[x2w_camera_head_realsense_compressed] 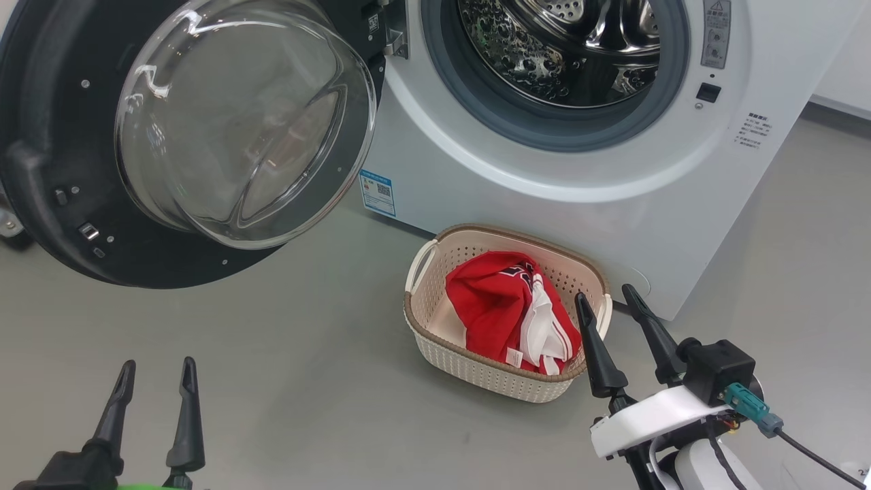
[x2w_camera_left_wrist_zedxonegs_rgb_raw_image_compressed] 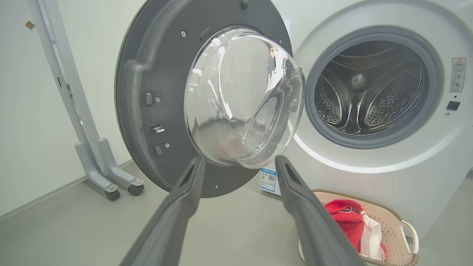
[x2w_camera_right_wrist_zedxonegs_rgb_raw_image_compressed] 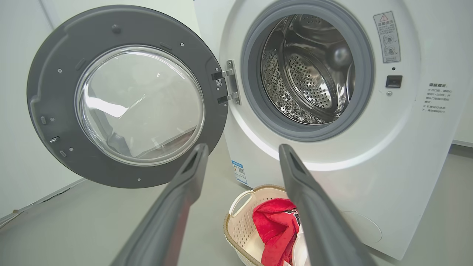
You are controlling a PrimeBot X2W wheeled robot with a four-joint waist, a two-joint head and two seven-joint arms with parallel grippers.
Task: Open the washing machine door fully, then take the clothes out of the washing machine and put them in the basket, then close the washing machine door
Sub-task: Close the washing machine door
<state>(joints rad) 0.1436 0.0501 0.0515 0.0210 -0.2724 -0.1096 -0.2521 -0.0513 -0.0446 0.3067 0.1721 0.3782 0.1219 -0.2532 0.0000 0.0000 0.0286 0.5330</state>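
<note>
Clothes (x2w_camera_head_realsense_compressed: 507, 306) sit in the basket (x2w_camera_head_realsense_compressed: 476, 374), at nine o'clock of the right gripper (x2w_camera_head_realsense_compressed: 603, 292), fingers spread wide, holding nothing. Left gripper (x2w_camera_head_realsense_compressed: 158, 363) gapes empty too, washing machine door (x2w_camera_head_realsense_compressed: 54, 136) at twelve o'clock.

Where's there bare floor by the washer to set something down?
Bare floor lies between the open door, the basket and the left end effector; more lies right of the washing machine. Crowded: the basket, holding clothes, right end effector beside it.

clothes (x2w_camera_head_realsense_compressed: 507, 309) red, white stripes | basket (x2w_camera_head_realsense_compressed: 476, 371) cream, brown rim | door (x2w_camera_head_realsense_compressed: 47, 136) black
</note>
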